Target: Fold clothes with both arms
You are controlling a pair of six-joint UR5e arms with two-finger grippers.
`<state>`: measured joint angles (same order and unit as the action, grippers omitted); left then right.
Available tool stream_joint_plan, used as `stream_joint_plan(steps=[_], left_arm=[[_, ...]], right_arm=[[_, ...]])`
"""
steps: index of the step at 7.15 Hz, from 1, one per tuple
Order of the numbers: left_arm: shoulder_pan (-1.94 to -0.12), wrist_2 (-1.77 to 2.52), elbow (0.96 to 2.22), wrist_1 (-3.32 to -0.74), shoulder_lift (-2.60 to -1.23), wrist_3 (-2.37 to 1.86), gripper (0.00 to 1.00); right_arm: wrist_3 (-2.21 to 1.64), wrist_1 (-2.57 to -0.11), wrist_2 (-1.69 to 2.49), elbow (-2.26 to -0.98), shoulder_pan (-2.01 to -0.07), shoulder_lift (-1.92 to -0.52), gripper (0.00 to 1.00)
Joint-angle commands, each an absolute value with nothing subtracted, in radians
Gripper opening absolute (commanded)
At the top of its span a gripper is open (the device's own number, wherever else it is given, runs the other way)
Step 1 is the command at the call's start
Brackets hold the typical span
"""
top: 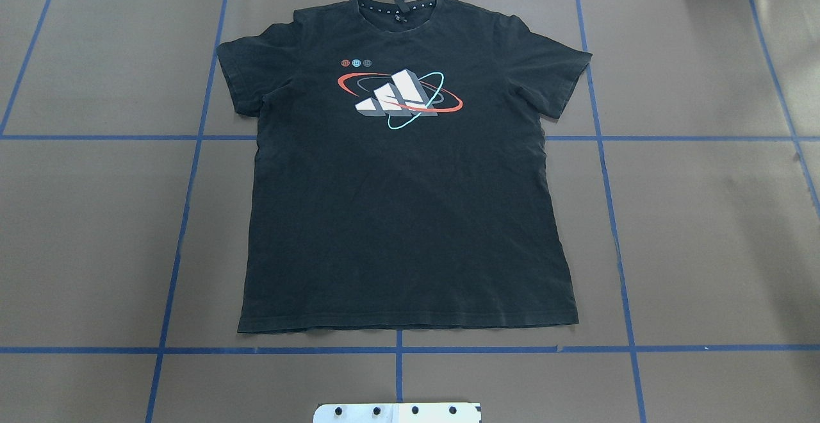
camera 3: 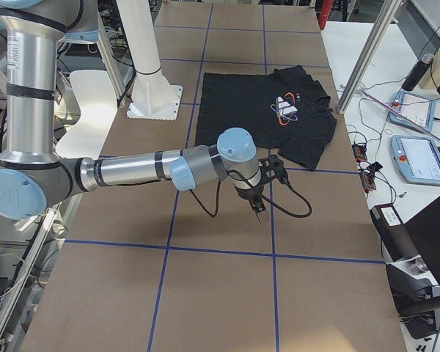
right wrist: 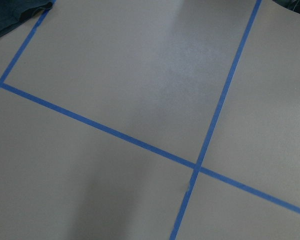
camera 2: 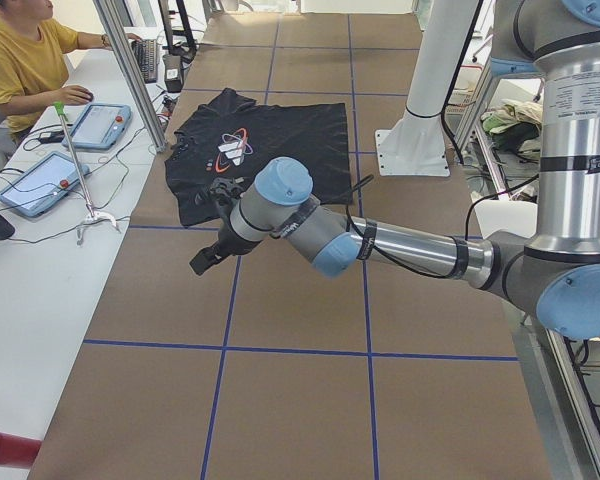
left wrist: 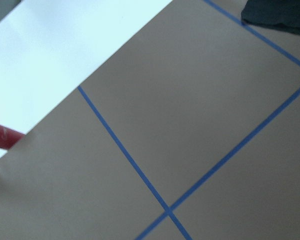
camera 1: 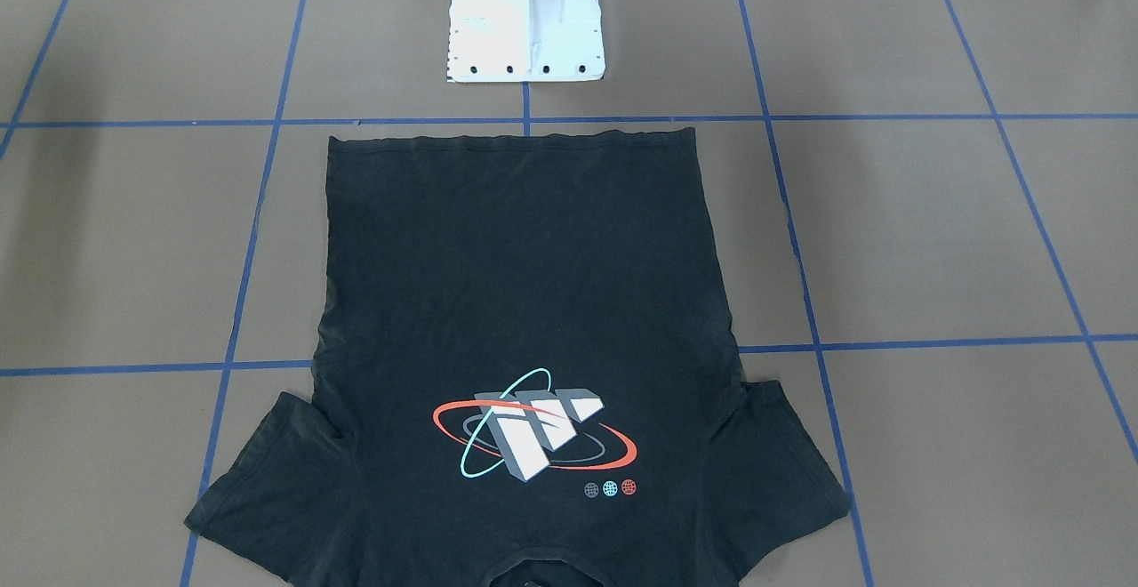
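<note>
**Shirt spread flat, both arms out to the sides**

The black T-shirt [top: 403, 218] lies flat and front up in the middle of the brown table [top: 705, 218]. Its collar is at the far edge, away from the robot, and its hem is on the near side, just short of the blue tape line [top: 512, 349] that runs in front of the white pedestal base [camera 1: 526, 27]. Both short sleeves are spread out, one to each side. The printed logo [top: 400, 93] sits high on the chest, below the collar.

The left arm [camera 2: 400, 250] reaches out high over the bare table to the left of the shirt. The left gripper [camera 2: 200, 263] hangs above the surface, apart from the cloth and holding nothing that can be seen. Only the side camera shows it, so how far its fingers are spread cannot be told.

The right arm [camera 3: 132, 170] does the same on the right of the shirt. The right gripper [camera 3: 259, 211] points down over bare table near the right sleeve, and its opening cannot be told either.

Each wrist camera shows tape lines crossing on the table, with a dark corner of cloth at the frame's edge.

At the far left, a person [camera 2: 20, 60] in a yellow top sits at a white desk with a tablet [camera 2: 102, 125] on it
</note>
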<state>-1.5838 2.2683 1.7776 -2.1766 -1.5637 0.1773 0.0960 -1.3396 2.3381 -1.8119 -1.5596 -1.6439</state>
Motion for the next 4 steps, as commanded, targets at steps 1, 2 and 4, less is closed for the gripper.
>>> stream_joint_plan(steps=[1, 2, 4], left_arm=[[-1.539, 2.279, 1.677, -2.223, -1.687, -0.024, 1.00], [-1.529, 2.279, 1.677, -2.226, -1.707, -0.043, 1.00], [-1.468, 2.279, 1.681, -2.261, -1.712, -0.044, 1.00]], right_arm=[[0.040, -1.327, 2.351, -1.624, -1.551, -1.455, 1.00], [0.032, -1.321, 2.350, -1.565, -1.487, -1.380, 1.00], [-0.145, -1.319, 2.342, -1.473, -1.369, -1.216, 1.00]])
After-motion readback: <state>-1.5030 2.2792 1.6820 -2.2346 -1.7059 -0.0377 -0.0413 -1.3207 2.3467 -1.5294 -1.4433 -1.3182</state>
